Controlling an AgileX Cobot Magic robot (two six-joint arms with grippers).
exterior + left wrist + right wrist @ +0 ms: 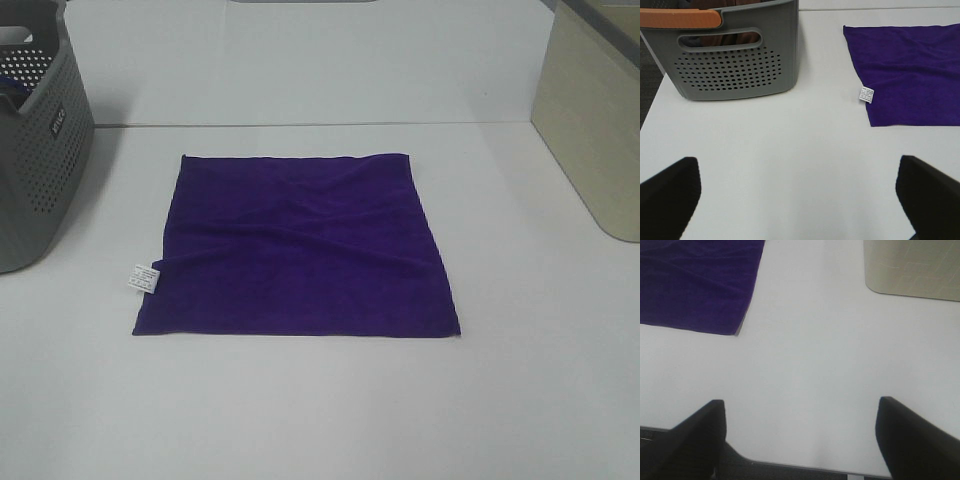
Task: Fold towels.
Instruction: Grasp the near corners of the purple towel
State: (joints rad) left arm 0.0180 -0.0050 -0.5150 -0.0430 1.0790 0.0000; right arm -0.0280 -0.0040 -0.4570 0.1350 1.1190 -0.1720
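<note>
At far left of the table (300, 420), a grey perforated basket (40, 150) is seen, and its orange handle (680, 18) is shown in the left wrist view. The left tool (800, 197) is hung over bare table with basket and cloth both ahead of it. Its jaws are spread fully wide and nothing is gripped. Its dark fingers (670, 195) are set well apart, touching neither basket nor cloth. Centred on the table, the deep purple towel (300, 245) is laid flat and unfolded, roughly square, with a few shallow creases across it. A small white care tag (143, 278) is stuck out from its left edge near the front corner, lying on the table. Towel and basket are separated by a strip of bare table. The right tool (800, 440) is positioned over the table's edge, jaws wide, nothing gripped, clear of the towel's corner. At far right a beige bin (590, 120) is stood, well apart from the towel.
</note>
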